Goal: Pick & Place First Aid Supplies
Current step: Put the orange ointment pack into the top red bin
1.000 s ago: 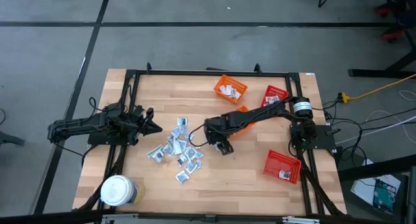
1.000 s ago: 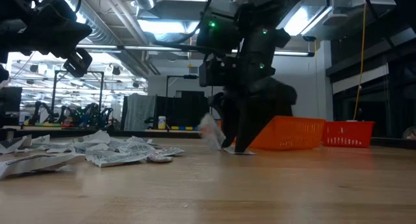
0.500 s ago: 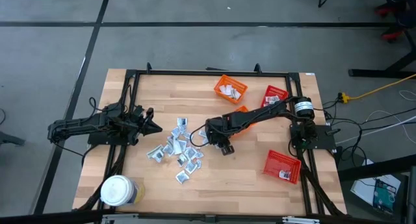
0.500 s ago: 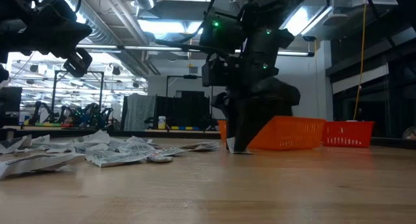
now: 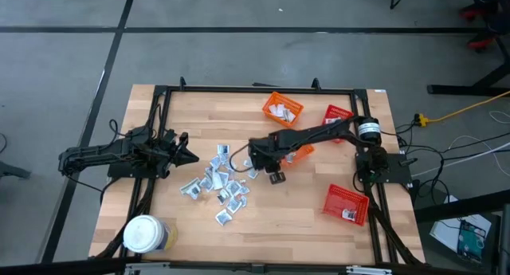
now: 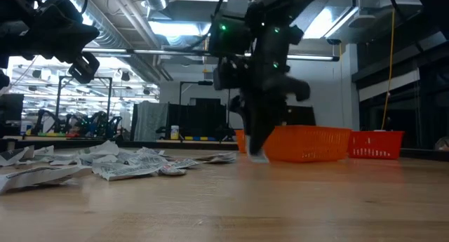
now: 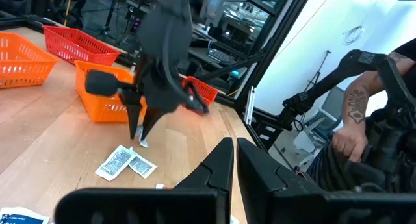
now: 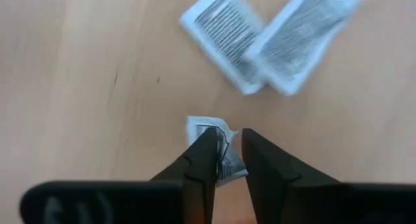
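1. Right hand [image 8: 227, 152] closed on a small sachet [image 8: 218, 145], pinched at one edge between the fingertips [image 8: 207, 141]; sachet dangling below the hand, apparently just clear of the worktop [image 5: 303, 203].
2. Same hand near the worktop's middle, at the right edge of the scattered pile of sachets [image 5: 215, 183]; two loose sachets [image 8: 266, 45] lying flat just beyond it.
3. Nearest orange basket [image 5: 296, 147] just beside the hand on the right arm's own side; second orange basket [image 5: 282, 109], already holding packets, farther toward the back edge.
4. Left hand [image 5: 187, 156] shut and empty, hovering left of the pile; clearly farther from any basket.
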Tool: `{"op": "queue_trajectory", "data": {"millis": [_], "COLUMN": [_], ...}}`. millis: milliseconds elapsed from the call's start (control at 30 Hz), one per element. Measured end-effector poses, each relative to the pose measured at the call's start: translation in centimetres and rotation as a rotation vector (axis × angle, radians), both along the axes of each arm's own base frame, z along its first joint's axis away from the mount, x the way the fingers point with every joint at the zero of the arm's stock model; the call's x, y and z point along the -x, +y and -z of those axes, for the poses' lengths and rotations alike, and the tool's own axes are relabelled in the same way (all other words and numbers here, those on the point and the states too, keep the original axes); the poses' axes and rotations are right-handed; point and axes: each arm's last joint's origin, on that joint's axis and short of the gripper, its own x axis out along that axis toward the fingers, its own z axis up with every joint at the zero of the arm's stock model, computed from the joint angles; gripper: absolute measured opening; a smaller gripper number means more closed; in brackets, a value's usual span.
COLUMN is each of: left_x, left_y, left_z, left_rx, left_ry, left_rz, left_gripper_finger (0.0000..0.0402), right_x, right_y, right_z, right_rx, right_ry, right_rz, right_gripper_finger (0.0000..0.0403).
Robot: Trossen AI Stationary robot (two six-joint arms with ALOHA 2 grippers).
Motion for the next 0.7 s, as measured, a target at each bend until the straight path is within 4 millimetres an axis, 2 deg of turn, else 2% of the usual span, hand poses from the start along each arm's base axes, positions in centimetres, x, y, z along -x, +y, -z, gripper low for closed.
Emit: {"op": "queue_trajectory", "data": {"millis": [467,700], "left_x": [0.0,0.0], "left_y": [0.0,0.0], "left_z": [0.0,0.0], "left_rx": [0.000,0.000], "left_ry": [0.000,0.000], "left_rz": [0.000,0.000], "left_gripper_finger": [0.0015,0.0015], "right_x": [-1.0,0.0], "right_y": [-4.7,-7.4], "right_z": [-6.3,-9.5], "right_rx": [-0.166,-0.233], "right_ry": [-0.031,-0.063], "right_rz": [0.077,0.127], "right_gripper_finger": [0.0059,0.0059]}}
